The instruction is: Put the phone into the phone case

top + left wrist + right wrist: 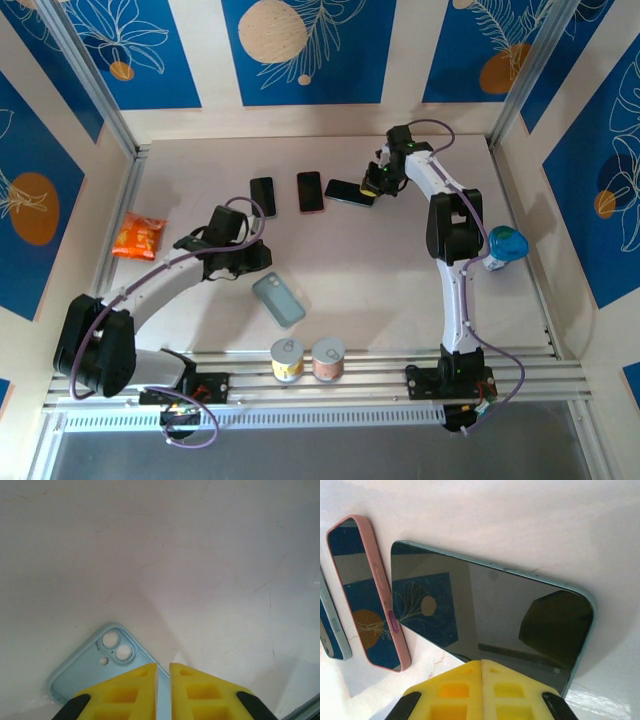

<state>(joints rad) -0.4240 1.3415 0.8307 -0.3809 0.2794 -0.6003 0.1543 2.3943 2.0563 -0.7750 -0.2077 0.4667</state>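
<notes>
Three phones lie in a row on the white table (400, 300), upper centre of the top view: a light-blue-edged phone (262, 195) on the left, a pink-edged phone (310, 191) in the middle, and a dark-screened phone with a teal edge (350, 192) on the right, lying crosswise to the other two.

The right end effector (377, 185) sits at the right end of the teal-edged phone. In the right wrist view its yellow pads are clenched together (481, 665) at the near edge of the teal-edged phone (490, 610). Can't tell if they touch it. The pink-edged phone (370, 595) is just left of it.

One light blue empty phone case (279, 299) lies at centre frame, well apart from the phones, back down and tilted.

The left end effector (252, 262) is just upper left of the case. In the left wrist view its pads are nearly clenched (163, 669) with a slim gap, nothing between them, over the case (85, 675) and its camera cutouts.

Other items:
- Two small round cans, one yellow (287, 359) and one pink (328, 358), bottom centre.
- One orange snack packet (138, 236), left side.
- One blue-lidded cup (505, 246), right side.
</notes>
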